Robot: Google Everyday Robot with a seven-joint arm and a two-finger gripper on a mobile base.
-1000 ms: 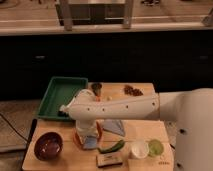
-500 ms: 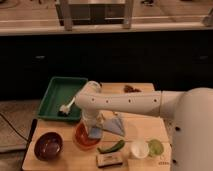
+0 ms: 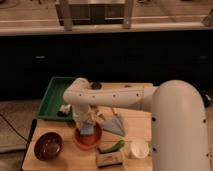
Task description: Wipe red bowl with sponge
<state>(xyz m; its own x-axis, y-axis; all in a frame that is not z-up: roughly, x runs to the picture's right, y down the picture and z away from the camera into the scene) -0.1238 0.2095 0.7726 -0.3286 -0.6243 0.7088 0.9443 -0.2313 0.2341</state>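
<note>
The red bowl (image 3: pixel 88 140) sits on the wooden table (image 3: pixel 137 120), near its front, left of centre. My gripper (image 3: pixel 86 124) reaches straight down into the bowl from the white arm (image 3: pixel 115 97). It is shut on the sponge (image 3: pixel 87 130), a small light-blue pad pressed against the inside of the bowl. The wrist hides the back part of the bowl.
A maroon-brown bowl (image 3: pixel 48 146) stands to the left of the red one. A green tray (image 3: pixel 54 92) is at the back left. A grey-blue cloth (image 3: pixel 118 125) lies to the right of the bowl. At the front are a green pepper (image 3: pixel 112 147), a tan block (image 3: pixel 109 159) and a white cup (image 3: pixel 138 149).
The gripper with the sponge has slid slightly left inside the red bowl, and the arm's elbow has swung. The bowl and the other things stay put.
</note>
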